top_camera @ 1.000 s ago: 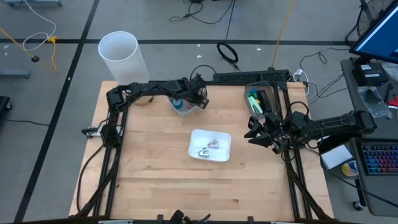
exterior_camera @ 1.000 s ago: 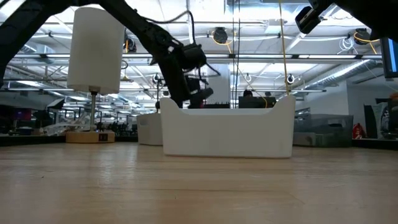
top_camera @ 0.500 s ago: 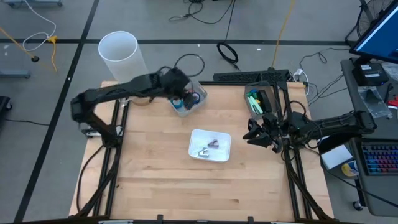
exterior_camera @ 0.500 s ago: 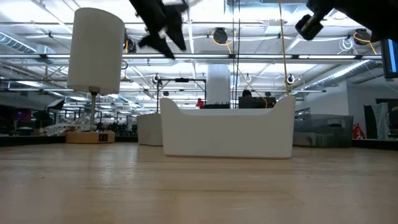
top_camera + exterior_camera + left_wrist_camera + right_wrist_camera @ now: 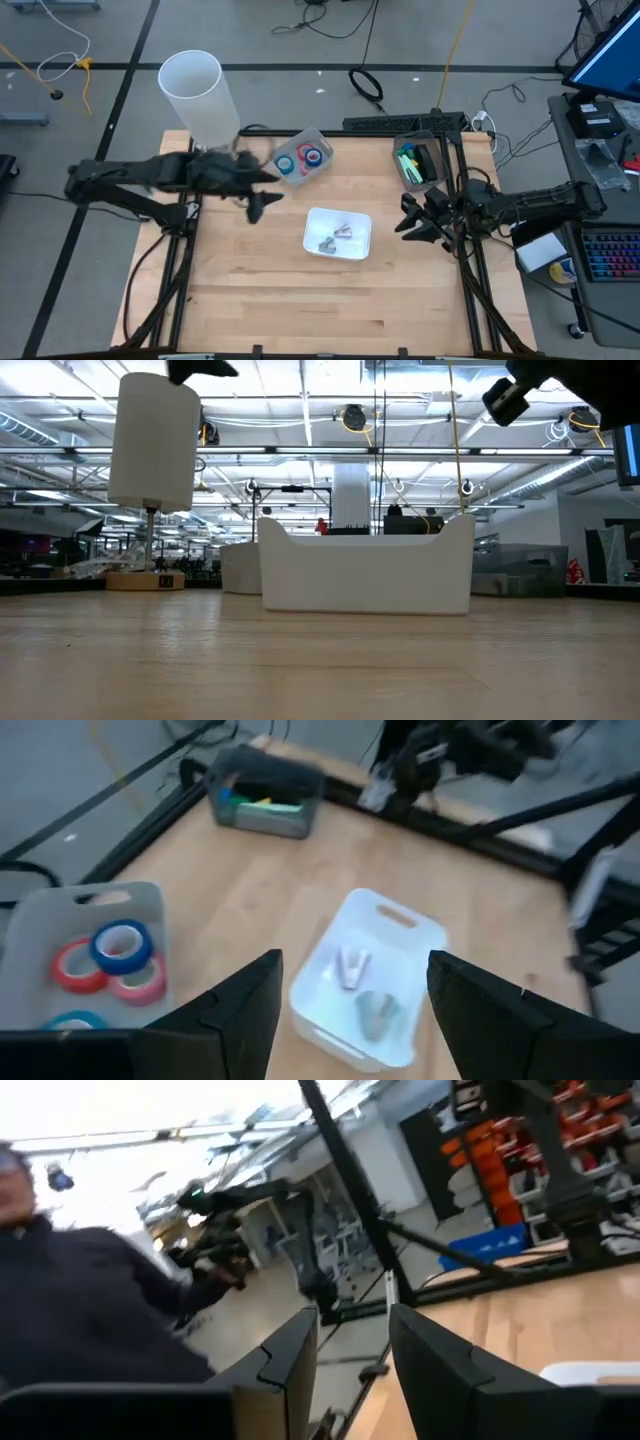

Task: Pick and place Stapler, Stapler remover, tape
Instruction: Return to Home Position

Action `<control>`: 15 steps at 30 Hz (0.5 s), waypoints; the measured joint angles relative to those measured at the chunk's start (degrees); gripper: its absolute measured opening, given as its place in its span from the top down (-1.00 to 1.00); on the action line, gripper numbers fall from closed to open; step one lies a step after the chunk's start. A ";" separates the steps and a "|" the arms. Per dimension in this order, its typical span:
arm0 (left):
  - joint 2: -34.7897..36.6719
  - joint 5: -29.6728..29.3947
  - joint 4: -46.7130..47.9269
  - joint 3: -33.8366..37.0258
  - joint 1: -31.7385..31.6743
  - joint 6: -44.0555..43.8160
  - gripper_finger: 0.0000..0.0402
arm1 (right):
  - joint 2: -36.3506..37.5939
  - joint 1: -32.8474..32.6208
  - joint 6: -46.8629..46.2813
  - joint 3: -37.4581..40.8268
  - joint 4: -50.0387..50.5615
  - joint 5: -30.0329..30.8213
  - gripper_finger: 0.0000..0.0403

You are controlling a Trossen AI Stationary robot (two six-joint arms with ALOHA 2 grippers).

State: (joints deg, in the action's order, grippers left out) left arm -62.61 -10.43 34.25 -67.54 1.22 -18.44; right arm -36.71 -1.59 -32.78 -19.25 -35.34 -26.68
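Observation:
Several tape rolls, red (image 5: 287, 165) and blue (image 5: 312, 156), lie flat in a grey tray (image 5: 150, 905) at the table's far middle. A white bin (image 5: 355, 245) at the centre holds two metal staple removers (image 5: 352, 965). The green stapler (image 5: 407, 160) lies in a dark bin at the far right. My left gripper (image 5: 265, 203) hangs open above the table, left of the white bin and near the tape tray, with nothing between its fingers (image 5: 240, 1010). At the right edge my right gripper (image 5: 405, 222) is raised and open; its wrist view shows only the room between its fingers (image 5: 290, 1360).
A tall white cylinder (image 5: 195, 90) stands at the table's far left corner. The black frame rails (image 5: 470, 270) run along both sides of the table. Bare wood (image 5: 300, 300) fills the near half. A person in a dark sleeve (image 5: 90, 1310) shows beyond the table.
My left gripper has risen out of the tape tray and drawn back toward the table's left edge and a little toward the near edge. The tape rolls it covered now show in the tray.

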 joint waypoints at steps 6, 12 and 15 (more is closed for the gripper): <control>16.24 -0.12 -15.02 19.37 4.86 -3.37 -0.24 | 4.74 0.65 3.98 0.00 9.48 -1.78 0.39; 28.82 -0.12 -22.84 32.23 9.67 -4.42 -0.24 | 7.99 2.16 4.98 0.02 14.07 -0.39 0.39; 33.42 -0.16 -24.02 36.60 11.28 -5.75 -0.24 | 10.52 3.06 3.95 0.02 17.09 -0.64 0.39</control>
State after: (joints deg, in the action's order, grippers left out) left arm -29.18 -10.59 10.23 -30.94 12.51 -24.18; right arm -26.19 1.47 -28.83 -19.22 -18.25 -27.32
